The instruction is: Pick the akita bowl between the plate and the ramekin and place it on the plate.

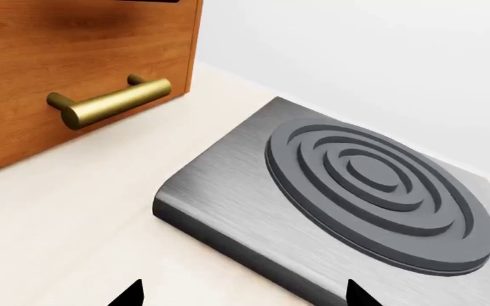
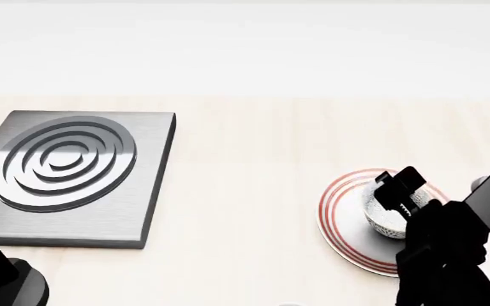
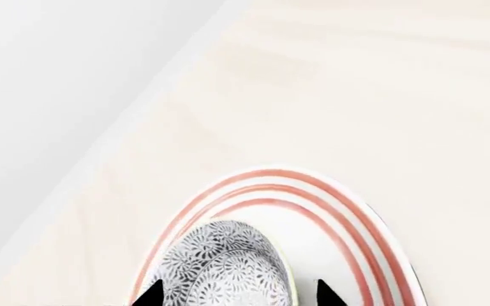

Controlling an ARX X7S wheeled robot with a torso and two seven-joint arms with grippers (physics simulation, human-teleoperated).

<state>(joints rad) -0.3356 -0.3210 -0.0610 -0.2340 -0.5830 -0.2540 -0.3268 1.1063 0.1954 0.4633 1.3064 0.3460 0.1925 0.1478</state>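
The akita bowl (image 2: 383,217), grey-and-white speckled, rests tilted on the plate (image 2: 343,210), a white plate with red rings, at the right of the counter. My right gripper (image 2: 392,196) hangs right over the bowl. In the right wrist view the bowl (image 3: 228,268) sits between the fingertips of the right gripper (image 3: 237,294); one tip overlaps the bowl's side and the other stands off it over bare plate (image 3: 347,223), so the gripper is open. My left gripper (image 1: 245,296) is open and empty near the burner slab. The ramekin is out of view.
A grey brushed-metal slab with raised concentric rings (image 2: 66,172) lies at the left of the counter, seen close in the left wrist view (image 1: 364,185). A wooden cabinet front with a brass bar handle (image 1: 109,102) stands beside it. A white wall runs behind the counter.
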